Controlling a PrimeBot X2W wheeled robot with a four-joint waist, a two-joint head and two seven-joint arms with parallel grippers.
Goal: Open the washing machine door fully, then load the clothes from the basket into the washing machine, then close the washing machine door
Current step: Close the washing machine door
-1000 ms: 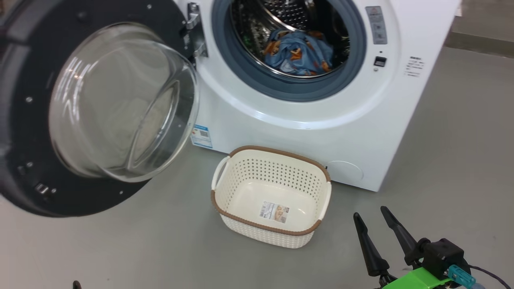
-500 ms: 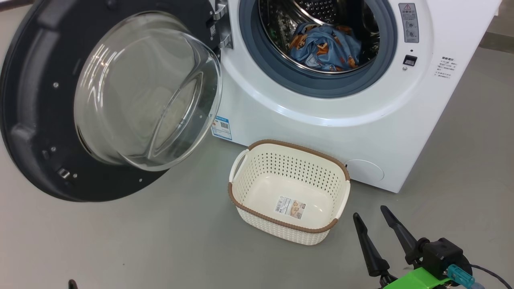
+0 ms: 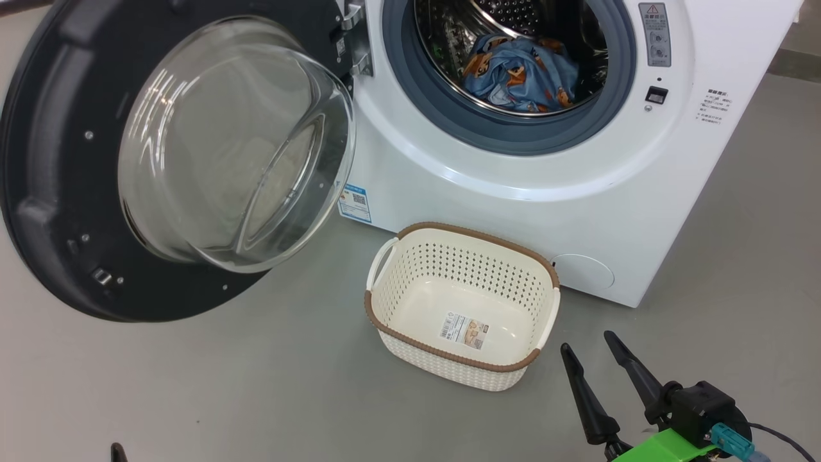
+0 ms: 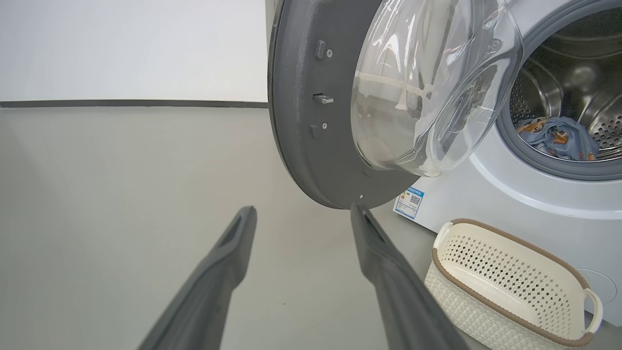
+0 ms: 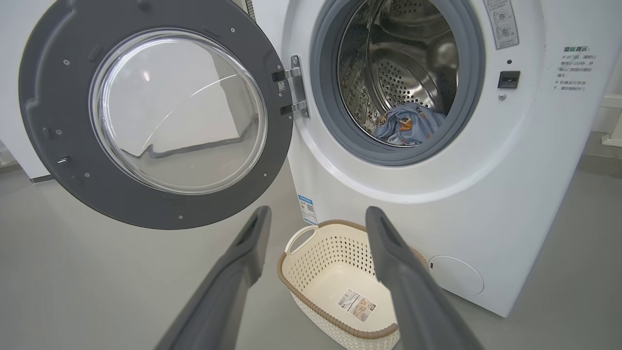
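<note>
- Clothes [image 3: 519, 74] are lodged inside the washing machine [image 3: 513, 212]; the basket [image 3: 449, 375] is left empty before it.
- Nothing has been moved since a second ago; only the head view was turned.
- Jaws of the left gripper [image 4: 302, 208] and right gripper [image 3: 586, 340] are spread wide, empty.
- Closing the open washing machine door [image 3: 51, 192] is judged next.
</note>
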